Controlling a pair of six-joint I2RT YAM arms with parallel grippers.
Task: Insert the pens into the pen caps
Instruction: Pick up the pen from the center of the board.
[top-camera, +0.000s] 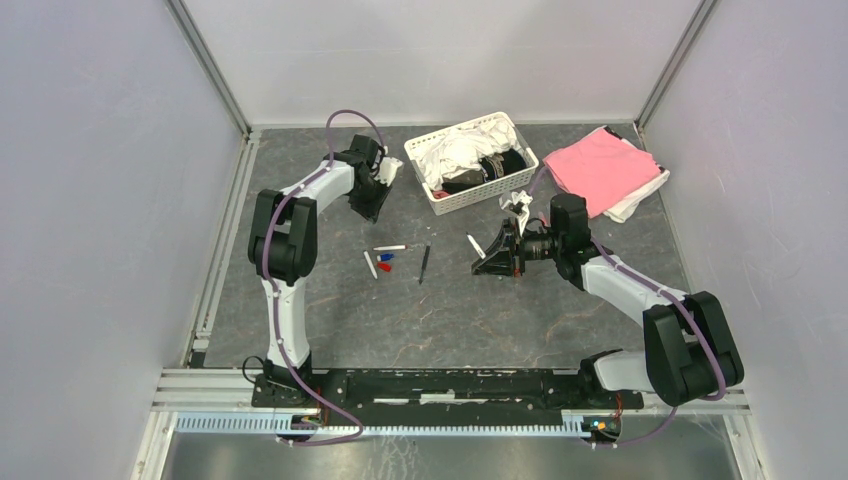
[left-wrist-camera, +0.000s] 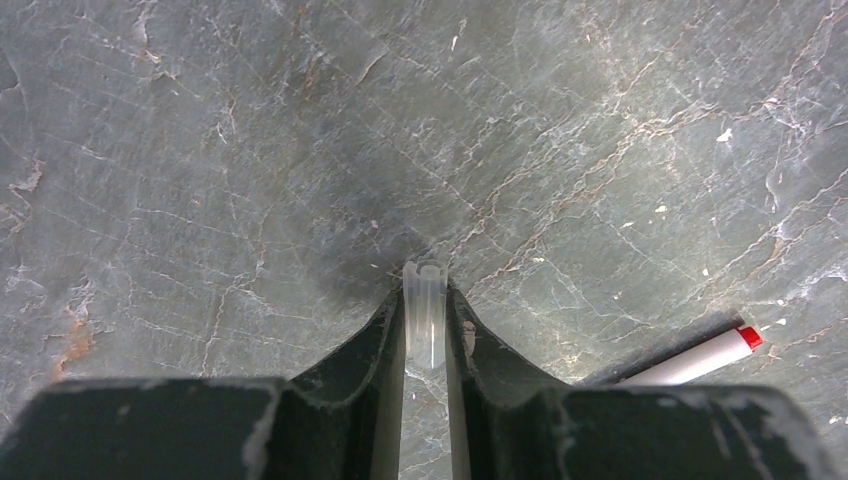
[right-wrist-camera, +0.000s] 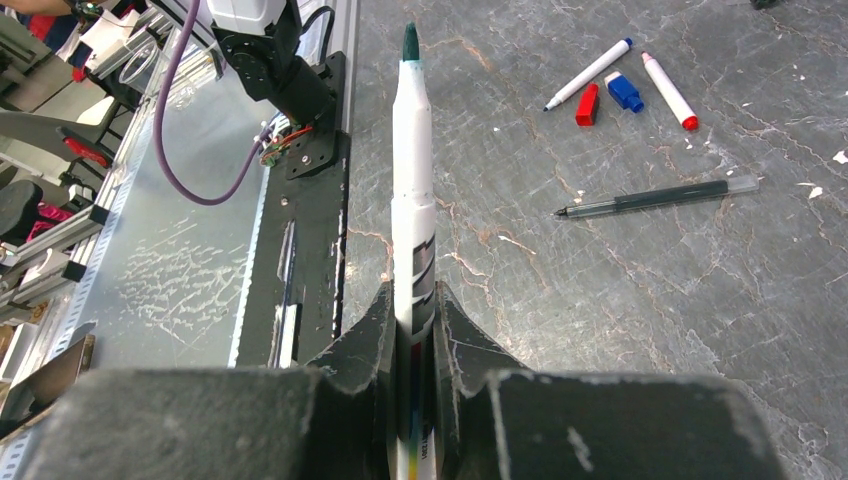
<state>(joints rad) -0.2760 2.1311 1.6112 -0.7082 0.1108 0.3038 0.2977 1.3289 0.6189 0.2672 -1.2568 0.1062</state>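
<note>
Basket, white plastic mesh, far side of the table: crumpled white cloth and dark items inside. Right gripper clamped on a white green-tipped marker; barrel print too small to read. Left gripper pinched on a clear cap over bare tabletop. Dark pen, two white markers, blue cap and red cap lie loose between the arms.
</note>
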